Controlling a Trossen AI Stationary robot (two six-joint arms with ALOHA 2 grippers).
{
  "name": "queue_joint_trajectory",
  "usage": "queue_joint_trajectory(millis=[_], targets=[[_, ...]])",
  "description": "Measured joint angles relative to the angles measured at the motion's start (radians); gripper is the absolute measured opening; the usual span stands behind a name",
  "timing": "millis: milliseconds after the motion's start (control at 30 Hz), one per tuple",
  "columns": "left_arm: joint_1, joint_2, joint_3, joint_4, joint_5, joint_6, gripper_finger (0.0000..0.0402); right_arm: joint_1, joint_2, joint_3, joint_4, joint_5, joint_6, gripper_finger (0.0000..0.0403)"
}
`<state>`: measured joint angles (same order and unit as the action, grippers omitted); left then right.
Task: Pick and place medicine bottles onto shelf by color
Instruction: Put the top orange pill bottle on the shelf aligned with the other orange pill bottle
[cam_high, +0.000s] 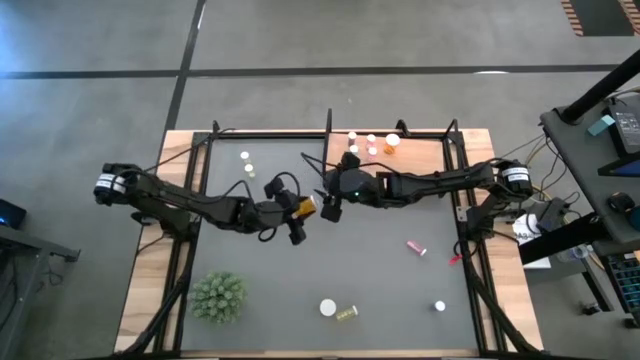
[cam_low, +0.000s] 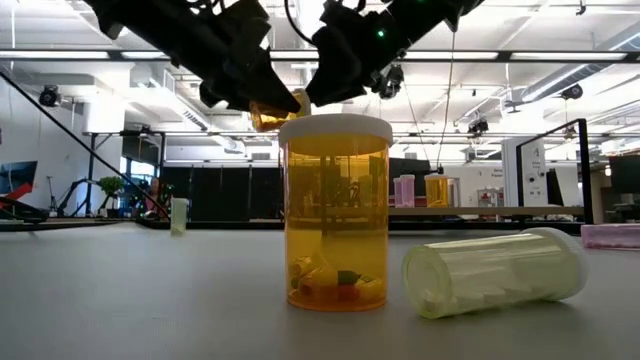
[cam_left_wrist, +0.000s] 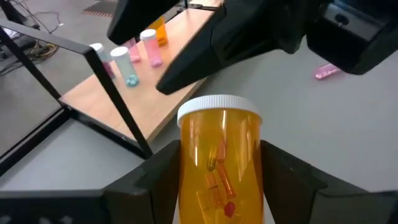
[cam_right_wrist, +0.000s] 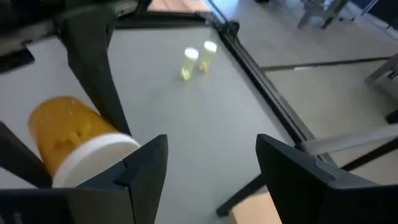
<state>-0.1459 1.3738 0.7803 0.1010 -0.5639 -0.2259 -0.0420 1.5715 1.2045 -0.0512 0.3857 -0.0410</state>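
My left gripper (cam_high: 297, 218) is shut on an orange medicine bottle (cam_high: 305, 205) with a white cap, above the middle of the dark mat (cam_high: 380, 270). My right gripper (cam_right_wrist: 211, 168) is open with nothing between its fingers; it stands just past the bottle's cap end (cam_right_wrist: 93, 158), coming from the right. The shelf (cam_high: 425, 165), a light wooden board with black posts, lies at the far right with several pink, white and orange bottles (cam_high: 372, 145) standing on it. Other bottles are loose on the mat. My left gripper pinches the orange bottle's body (cam_left_wrist: 217, 168) between its two fingers, one on each side (cam_left_wrist: 158, 180). The fingers come from the table's left, slanting a little downward, and lie along the bottle. Its white cap (cam_left_wrist: 217, 109) points away from the wrist. The bottle is lifted clear of the mat.
An orange bottle (cam_low: 335, 215) stands near the front edge beside a lying yellow-green one (cam_low: 495, 272). A pink bottle (cam_high: 416, 247) and a white one (cam_high: 439, 306) are on the right. Two yellow-green bottles (cam_right_wrist: 198, 59) stand far left. A spiky green plant (cam_high: 218, 297) is at the near left.
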Motion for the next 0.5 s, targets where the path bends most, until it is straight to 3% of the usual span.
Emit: queue_joint_trajectory(millis=[200, 367, 500], targets=[[0.0, -0.032, 0.0, -0.053, -0.048, -0.004, 0.0176, 0.001, 0.0, 0.0, -0.003, -0.002, -0.071, 0.0235], [0.0, -0.054, 0.001, -0.094, -0.075, -0.006, 0.0176, 0.004, 0.0, 0.0, -0.06, -0.081, -0.091, 0.0235], [0.0, -0.068, 0.0, -0.105, -0.077, -0.006, 0.0176, 0.007, 0.0, 0.0, -0.079, -0.087, -0.007, 0.0235]])
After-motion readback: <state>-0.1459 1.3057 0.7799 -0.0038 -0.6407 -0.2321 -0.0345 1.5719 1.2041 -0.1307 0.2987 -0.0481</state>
